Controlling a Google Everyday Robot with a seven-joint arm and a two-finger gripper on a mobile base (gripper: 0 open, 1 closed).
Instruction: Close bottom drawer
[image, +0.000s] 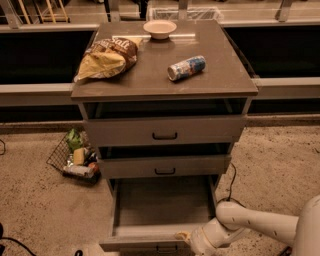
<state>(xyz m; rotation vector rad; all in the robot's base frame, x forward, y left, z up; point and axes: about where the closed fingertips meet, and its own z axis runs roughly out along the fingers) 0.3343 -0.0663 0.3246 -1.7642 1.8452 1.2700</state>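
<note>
The bottom drawer (160, 202) of the grey-brown cabinet is pulled far out, showing its long shallow empty tray. Its front panel (145, 244) lies at the bottom edge of the view with the black bar handle partly cut off. My gripper (184, 237) sits at the drawer's front edge, right of its middle, at the end of my white arm (250, 225) coming from the lower right. The middle drawer (165, 166) and top drawer (164, 131) stand slightly out.
On the cabinet top (220, 75) lie a chip bag (107, 57), a white bowl (160, 28) and a can on its side (186, 67). A wire basket with items (75, 157) sits on the carpet to the left. A cable (231, 186) runs on the floor at right.
</note>
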